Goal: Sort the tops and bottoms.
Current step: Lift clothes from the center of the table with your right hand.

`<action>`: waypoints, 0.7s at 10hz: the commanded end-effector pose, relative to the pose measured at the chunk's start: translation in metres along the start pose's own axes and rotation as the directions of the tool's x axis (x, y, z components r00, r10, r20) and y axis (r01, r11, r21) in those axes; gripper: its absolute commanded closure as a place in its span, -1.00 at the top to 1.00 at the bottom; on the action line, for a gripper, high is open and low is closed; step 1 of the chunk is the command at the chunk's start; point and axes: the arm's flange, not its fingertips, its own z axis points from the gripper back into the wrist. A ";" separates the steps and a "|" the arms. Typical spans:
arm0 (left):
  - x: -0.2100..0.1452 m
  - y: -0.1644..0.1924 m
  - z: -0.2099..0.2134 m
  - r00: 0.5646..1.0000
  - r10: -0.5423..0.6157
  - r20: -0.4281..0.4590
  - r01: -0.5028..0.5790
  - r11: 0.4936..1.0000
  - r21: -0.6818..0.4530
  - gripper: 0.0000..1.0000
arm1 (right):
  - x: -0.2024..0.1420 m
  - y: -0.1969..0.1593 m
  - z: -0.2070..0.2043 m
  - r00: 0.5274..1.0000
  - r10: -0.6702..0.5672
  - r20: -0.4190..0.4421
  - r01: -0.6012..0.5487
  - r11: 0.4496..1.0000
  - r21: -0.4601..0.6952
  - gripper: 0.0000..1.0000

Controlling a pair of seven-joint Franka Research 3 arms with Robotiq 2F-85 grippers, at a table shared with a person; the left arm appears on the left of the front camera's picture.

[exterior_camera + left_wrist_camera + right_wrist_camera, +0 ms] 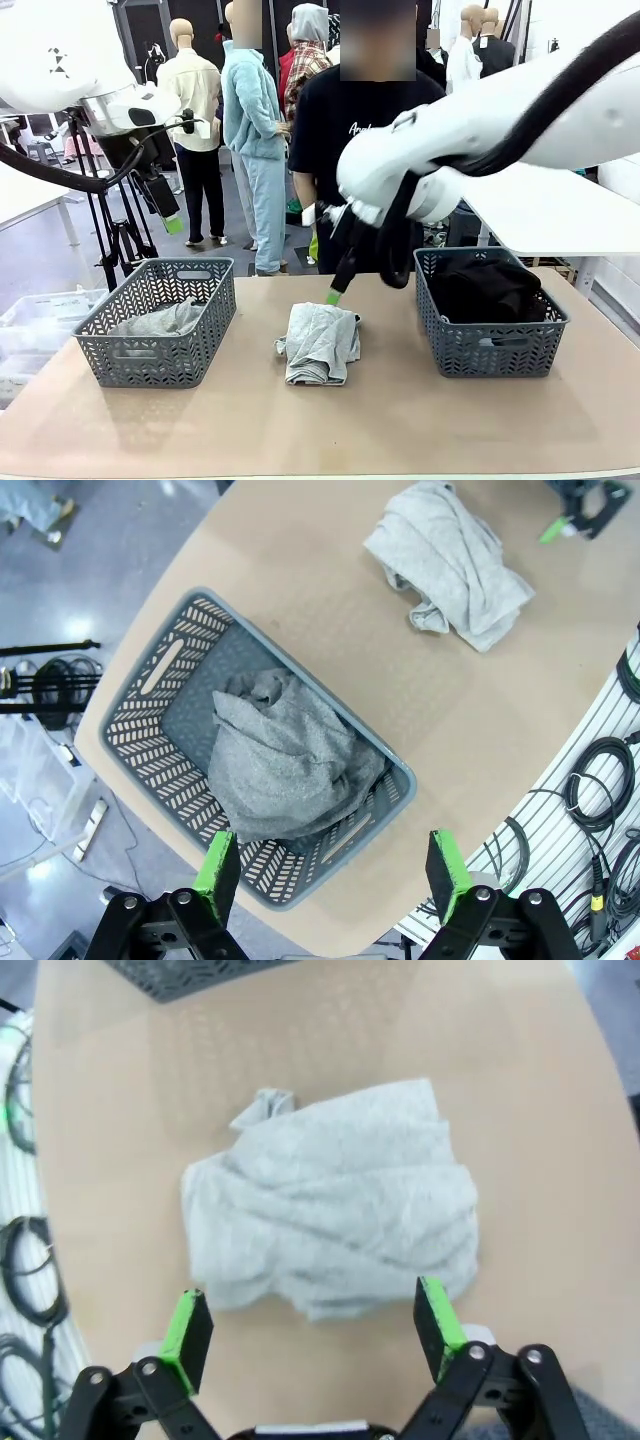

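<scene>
Right gripper [315, 1325] is hanging with jaws spread wide and empty just above the light grey folded garment [320, 343], which is lying at centre frame on the tan table [400, 420] between the two grey baskets. Left gripper [330, 875] is sitting high at upper left of the front view, also wide and holding nothing, looking down on the left basket [160, 320] with a crumpled grey garment [285, 760] inside. Dark garments [485, 290] are filling the right basket [490, 350].

The right arm [480, 130] hides much of the person's black T-shirt [340, 120] and its white lettering.
</scene>
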 end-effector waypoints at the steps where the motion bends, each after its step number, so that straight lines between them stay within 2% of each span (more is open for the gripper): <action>1: -0.003 0.000 0.000 1.000 -0.006 0.006 0.006 1.000 -0.008 0.94 | 0.015 -0.030 -0.027 0.999 -0.038 -0.032 0.039 0.999 0.015 1.00; 4: -0.003 0.000 0.000 1.000 -0.006 0.006 0.006 1.000 -0.008 0.94 | 0.023 -0.049 -0.071 0.996 -0.032 -0.088 0.037 0.998 0.054 1.00; 7: -0.003 0.000 0.000 1.000 -0.006 0.006 0.006 1.000 -0.008 0.94 | 0.019 -0.055 -0.098 0.988 -0.054 -0.146 0.074 0.988 0.136 1.00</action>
